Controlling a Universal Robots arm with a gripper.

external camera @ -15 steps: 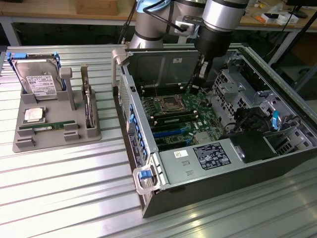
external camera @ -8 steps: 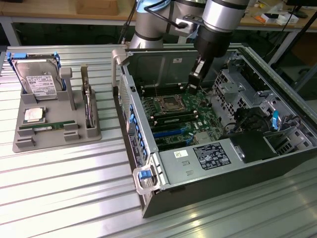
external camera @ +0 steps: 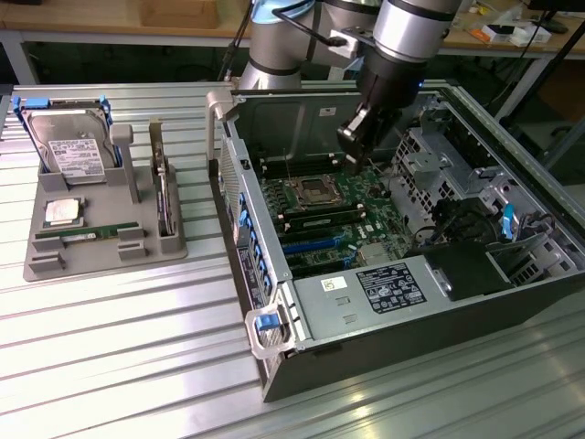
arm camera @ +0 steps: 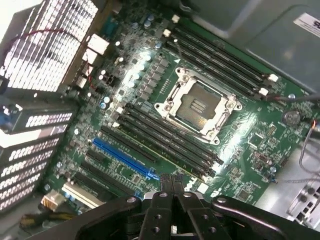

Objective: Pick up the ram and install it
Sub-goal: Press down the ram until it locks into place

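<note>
Claw [arm camera: 172,182], fingers pressed together and empty, poised inside the open computer case [external camera: 274,357] just above the motherboard [arm camera: 260,145]. Directly beneath its tips run the black memory slots [arm camera: 165,135], beside the bare processor socket [arm camera: 197,105]. A ram [external camera: 91,234] stick lies flat in the grey parts tray [external camera: 101,261] on the counter [external camera: 119,366], well away from the claw. Judged step: pressing or checking at the slots; any further move calls for gentle, square alignment with a slot.

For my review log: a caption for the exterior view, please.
Arm's shut hand hangs inside the open PC case above the motherboard; ram lies in the grey tray.
</note>
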